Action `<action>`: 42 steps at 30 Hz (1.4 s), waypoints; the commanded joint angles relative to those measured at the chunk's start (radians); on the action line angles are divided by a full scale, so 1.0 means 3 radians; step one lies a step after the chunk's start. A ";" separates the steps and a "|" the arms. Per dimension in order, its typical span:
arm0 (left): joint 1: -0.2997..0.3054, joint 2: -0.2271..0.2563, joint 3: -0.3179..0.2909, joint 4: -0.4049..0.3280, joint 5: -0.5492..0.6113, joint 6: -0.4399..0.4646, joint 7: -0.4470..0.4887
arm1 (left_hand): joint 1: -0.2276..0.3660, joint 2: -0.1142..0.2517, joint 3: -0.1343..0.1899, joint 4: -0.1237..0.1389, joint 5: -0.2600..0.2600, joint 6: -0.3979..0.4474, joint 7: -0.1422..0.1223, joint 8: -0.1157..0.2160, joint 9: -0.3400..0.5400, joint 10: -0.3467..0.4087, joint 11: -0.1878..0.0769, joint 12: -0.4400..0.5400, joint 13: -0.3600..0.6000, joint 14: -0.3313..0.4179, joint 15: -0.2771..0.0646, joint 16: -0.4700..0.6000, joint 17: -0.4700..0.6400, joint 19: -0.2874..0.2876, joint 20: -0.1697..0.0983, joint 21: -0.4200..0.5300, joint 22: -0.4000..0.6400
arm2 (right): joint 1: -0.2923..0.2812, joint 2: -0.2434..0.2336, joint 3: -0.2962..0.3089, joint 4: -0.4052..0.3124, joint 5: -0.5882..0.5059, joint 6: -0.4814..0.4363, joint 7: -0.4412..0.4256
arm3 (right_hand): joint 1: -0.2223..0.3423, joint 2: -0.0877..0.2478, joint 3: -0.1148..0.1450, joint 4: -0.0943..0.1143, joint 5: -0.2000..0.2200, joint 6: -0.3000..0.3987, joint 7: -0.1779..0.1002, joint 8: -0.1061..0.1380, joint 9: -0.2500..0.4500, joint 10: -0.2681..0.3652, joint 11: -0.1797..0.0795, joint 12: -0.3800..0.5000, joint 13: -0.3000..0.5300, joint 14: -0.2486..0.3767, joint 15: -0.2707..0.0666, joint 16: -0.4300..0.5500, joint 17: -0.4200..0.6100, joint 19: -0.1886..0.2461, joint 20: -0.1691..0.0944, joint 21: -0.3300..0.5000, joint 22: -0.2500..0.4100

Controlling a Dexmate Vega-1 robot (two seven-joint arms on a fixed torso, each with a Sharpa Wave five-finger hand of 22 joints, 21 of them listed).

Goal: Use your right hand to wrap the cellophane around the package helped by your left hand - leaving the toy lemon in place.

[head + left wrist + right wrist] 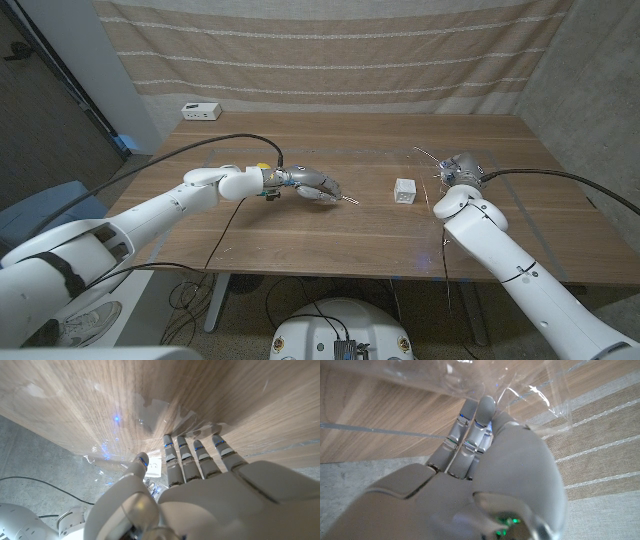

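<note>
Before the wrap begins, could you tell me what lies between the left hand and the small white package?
In the head view, wooden table, with a shiny strip of clear film at the fingertips, separates the left hand from the package; whether cellophane covers the rest is unclear.

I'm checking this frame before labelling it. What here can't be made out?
- Toy lemon: head view, a yellow sliver, the rest behind the left hand.
- Cellophane: clear; its edges fade in the head view.
- Right hand: right wrist view, fingers curl toward the film; grip unclear.
- Package: head view, too small for detail.
</note>
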 commanded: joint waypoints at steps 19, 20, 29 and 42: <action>0.0061 0.0040 -0.0019 -0.0071 0.0000 0.0040 0.0004 | -0.0010 0.0010 0.0030 -0.0020 -0.0009 -0.0023 0.0000 0.0007 0.0008 0.0007 0.0017 0.0016 0.0017 -0.0018 -0.0031 -0.0009 -0.0004 0.0025 -0.0002 -0.0013 0.0019 | 0.0164 -0.0367 -0.0294 -0.0265 0.0517 0.0268 0.0015 | 0.0055 0.0025 -0.0045 0.0036 0.0003 -0.0064 0.0025 -0.0085 0.0030 -0.0018 0.0048 -0.0016 -0.0093 0.0289 -0.0038 -0.0151 -0.0195 0.0197 -0.0249 0.0411 0.0014; 0.0063 0.0041 -0.0021 -0.0072 0.0002 0.0041 0.0007 | -0.0010 0.0011 0.0030 -0.0020 -0.0009 -0.0027 0.0002 0.0006 0.0008 0.0006 0.0019 0.0016 0.0017 -0.0021 -0.0027 -0.0010 -0.0004 0.0025 0.0001 -0.0013 0.0019 | 0.0166 -0.0373 -0.0294 -0.0267 0.0538 0.0285 0.0028 | 0.0056 0.0025 -0.0045 0.0035 0.0004 -0.0067 0.0029 -0.0087 0.0030 -0.0023 0.0052 -0.0018 -0.0094 0.0294 -0.0038 -0.0153 -0.0198 0.0194 -0.0249 0.0414 0.0013; 0.0063 0.0041 -0.0024 -0.0071 0.0016 0.0041 0.0017 | -0.0007 0.0015 0.0036 -0.0026 -0.0009 -0.0032 0.0004 0.0006 0.0009 0.0003 0.0022 0.0015 0.0017 -0.0020 -0.0029 -0.0009 -0.0004 0.0028 0.0000 -0.0015 0.0019 | 0.0168 -0.0423 -0.0264 -0.0243 0.0803 0.0482 0.0205 | 0.0047 0.0035 -0.0039 0.0050 0.0018 -0.0140 0.0071 -0.0116 0.0032 -0.0068 0.0097 -0.0034 -0.0125 0.0333 -0.0032 -0.0261 -0.0308 0.0216 -0.0238 0.0502 -0.0015; 0.0057 0.0042 -0.0024 -0.0056 0.0030 0.0031 0.0038 | -0.0003 0.0020 0.0044 -0.0033 -0.0009 -0.0037 0.0001 0.0007 0.0009 0.0004 0.0023 0.0017 0.0017 -0.0022 -0.0031 -0.0009 -0.0004 0.0033 0.0002 -0.0017 0.0020 | 0.0153 -0.0586 -0.0247 -0.0198 0.1067 0.0816 0.0395 | -0.0926 -0.0021 -0.0145 0.0533 0.0036 -0.0711 0.0104 -0.0131 -0.0081 -0.0855 0.0312 -0.0673 -0.0589 0.0010 0.0177 -0.1411 -0.1418 0.0246 0.0128 0.0695 -0.0350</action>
